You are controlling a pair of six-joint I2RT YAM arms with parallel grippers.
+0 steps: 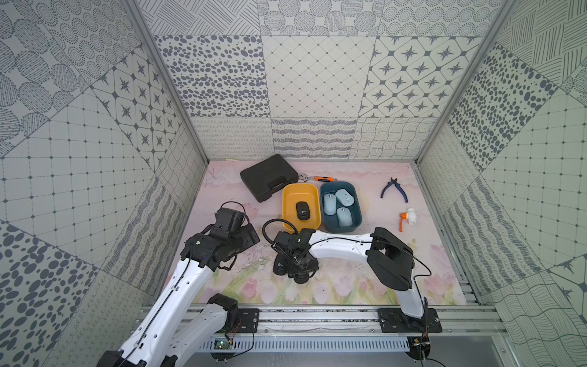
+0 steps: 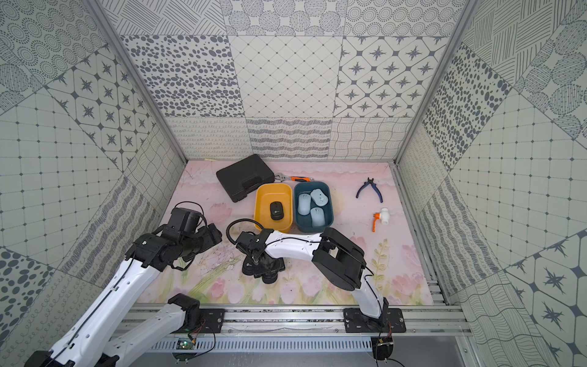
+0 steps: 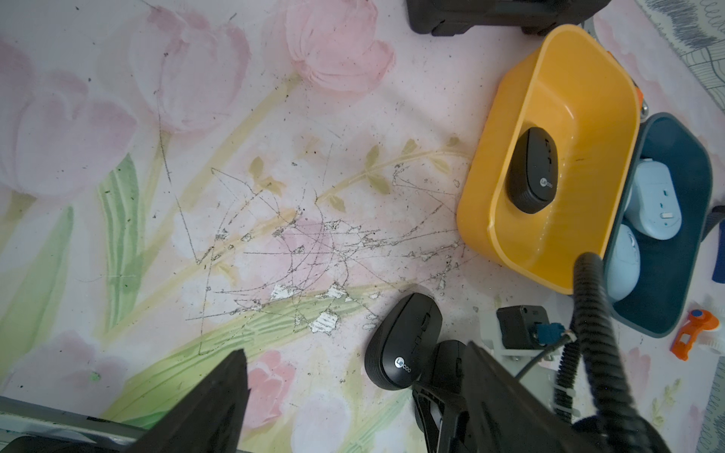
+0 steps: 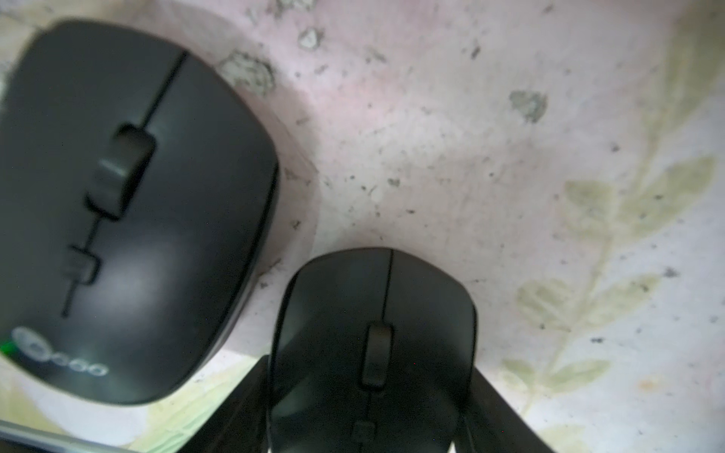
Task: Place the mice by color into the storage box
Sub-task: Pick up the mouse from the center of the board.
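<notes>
The yellow storage box point(image 1: 286, 203) holds one black mouse point(image 1: 302, 210). Beside it, the dark teal storage box point(image 1: 357, 206) holds three pale blue mice point(image 1: 344, 216). Two more black mice lie side by side on the mat near the front. My right gripper point(image 4: 370, 372) is down over one of them point(image 4: 372, 306), its fingers pressed against both sides. The other black mouse point(image 4: 129, 215), also point(image 1: 280, 265), lies free just beside it. My left gripper point(image 3: 353, 408) hovers to the left of them, open with nothing in it.
A black case point(image 1: 269, 177) lies behind the yellow box, with an orange-handled tool point(image 1: 320, 179) next to it. Blue-handled pliers point(image 1: 394, 190) and a white valve with an orange handle point(image 1: 408, 217) lie at the right. Patterned walls close in three sides.
</notes>
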